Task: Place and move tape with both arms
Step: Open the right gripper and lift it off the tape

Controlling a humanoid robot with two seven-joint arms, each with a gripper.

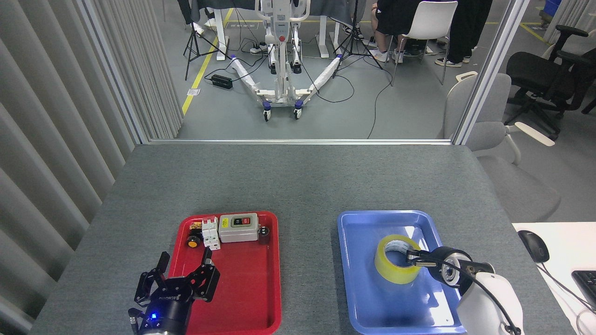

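Head view: tape (pixel 394 265) down in blue tray (pixel 354 260).
Right end effector (pixel 412 257): pinching its rim.
Left end effector (pixel 184 270): spread wide, empty.
Left to do: release.

The left gripper (pixel 182 267) is black, with several jointed fingers (pixel 205 260), pale lettering on its body and a small blue light below. The right gripper (pixel 412 257) is black with a round silver-ringed joint, a thin black cable, and a smooth white wrist casing (pixel 489 304).
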